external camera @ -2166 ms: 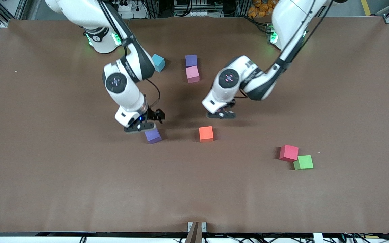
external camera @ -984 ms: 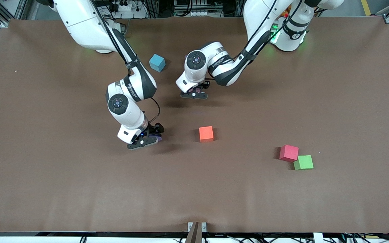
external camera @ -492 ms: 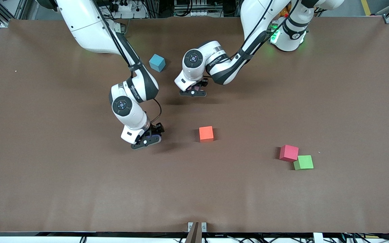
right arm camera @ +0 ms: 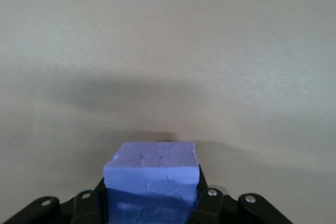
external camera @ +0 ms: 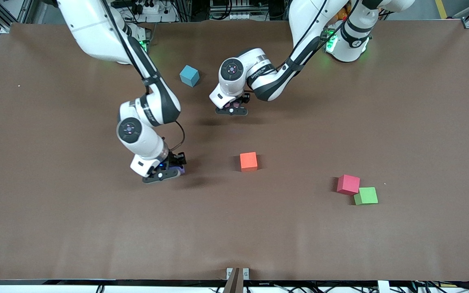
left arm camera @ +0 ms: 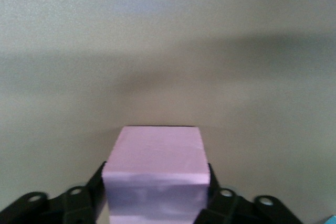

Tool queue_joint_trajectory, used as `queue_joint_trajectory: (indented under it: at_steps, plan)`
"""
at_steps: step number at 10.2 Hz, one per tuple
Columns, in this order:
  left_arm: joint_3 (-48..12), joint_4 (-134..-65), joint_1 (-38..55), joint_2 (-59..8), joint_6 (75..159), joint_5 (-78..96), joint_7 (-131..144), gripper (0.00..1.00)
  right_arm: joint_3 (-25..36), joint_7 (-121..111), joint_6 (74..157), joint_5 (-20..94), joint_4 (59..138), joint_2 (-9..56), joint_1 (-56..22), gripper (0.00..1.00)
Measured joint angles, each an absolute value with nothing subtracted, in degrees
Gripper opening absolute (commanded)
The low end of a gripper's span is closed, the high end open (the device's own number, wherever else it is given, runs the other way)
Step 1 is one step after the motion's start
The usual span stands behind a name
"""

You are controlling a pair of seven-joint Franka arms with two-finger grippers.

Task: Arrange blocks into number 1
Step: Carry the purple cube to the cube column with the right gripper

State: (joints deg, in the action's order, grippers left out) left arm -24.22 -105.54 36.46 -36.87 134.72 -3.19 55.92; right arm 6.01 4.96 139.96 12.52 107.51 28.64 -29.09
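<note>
My right gripper (external camera: 165, 173) is shut on a purple block (external camera: 180, 170), just over the table, beside the orange-red block (external camera: 248, 161) and toward the right arm's end. In the right wrist view the purple block (right arm camera: 152, 174) fills the space between the fingers of that gripper (right arm camera: 152, 195). My left gripper (external camera: 232, 109) is low over the table's middle, farther from the front camera than the orange-red block. A light pink block (left arm camera: 155, 156) sits between its fingers (left arm camera: 100, 182), which are opening. The left arm covers the table just past that gripper.
A light blue cube (external camera: 189, 75) stands near the right arm's base. A crimson cube (external camera: 348, 184) and a green cube (external camera: 365, 195) touch each other toward the left arm's end, nearer the front camera. The brown table (external camera: 340, 244) stretches wide around them.
The right gripper has closed on the purple block and shifted with it toward the right arm's end. The left gripper has moved far the same way, to the pink block.
</note>
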Motion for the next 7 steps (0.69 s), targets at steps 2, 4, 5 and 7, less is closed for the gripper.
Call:
queue_joint_trajectory:
  at_steps: [2,4,5,7]
  plan:
    - [-23.24,-103.77,36.52,-36.49,134.94,-3.19,56.12,1.0,5.68,11.17,138.99,12.57,111.84,23.44,-29.87,0.41]
    - [-19.61,-101.49,36.01,-34.44,134.81,-3.19,56.11,1.0,5.37,16.44,138.62,12.58,116.09,19.76,-32.15,0.41]
    - [-18.15,-101.03,35.35,-33.53,134.75,-3.19,56.08,1.0,5.3,19.0,138.63,12.58,117.59,18.79,-33.55,0.4]
    - [-15.71,-100.5,33.31,-32.51,134.74,-3.19,52.74,1.0,5.13,26.32,138.76,12.58,118.54,18.36,-38.92,0.41]
